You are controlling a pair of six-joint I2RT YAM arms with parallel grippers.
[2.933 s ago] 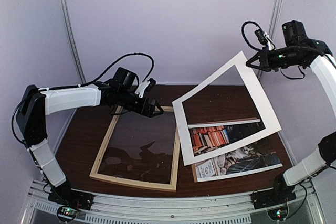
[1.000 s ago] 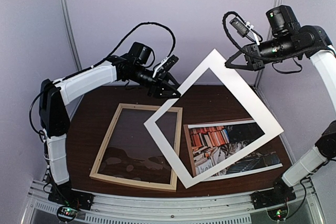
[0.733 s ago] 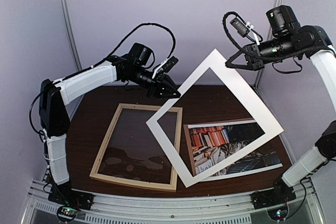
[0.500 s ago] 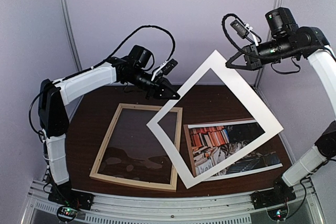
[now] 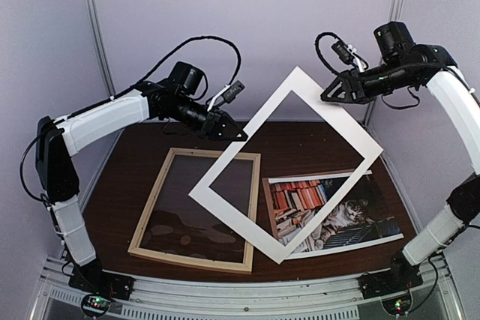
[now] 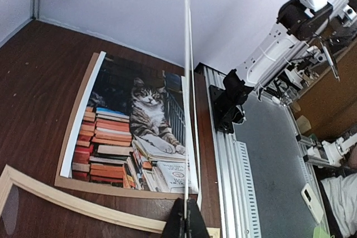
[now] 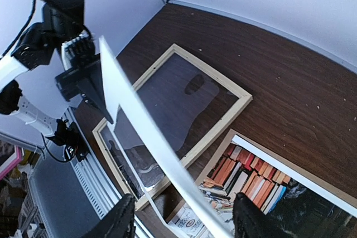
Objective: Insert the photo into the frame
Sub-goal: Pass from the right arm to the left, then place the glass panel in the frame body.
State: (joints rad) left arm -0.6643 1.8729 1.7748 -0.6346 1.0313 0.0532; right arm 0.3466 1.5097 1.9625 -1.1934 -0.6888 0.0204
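The photo, a tabby cat beside red-orange books, lies flat on the table at the right and shows in the left wrist view. The pale wooden frame lies left of it with glass inside. A white mat border hangs tilted in the air over both. My left gripper is shut on the mat's upper left edge; its own camera sees the mat edge-on. My right gripper is open at the mat's upper right edge. The mat strip runs between its spread fingers.
A brown backing board lies under the photo, its edge showing on the left side. The table's near edge carries a metal rail with both arm bases. Grey walls close the back and sides.
The left gripper shut on the mat's edge, then the right gripper opened and let the mat go. The mat has moved leftward, uncovering more of the photo.
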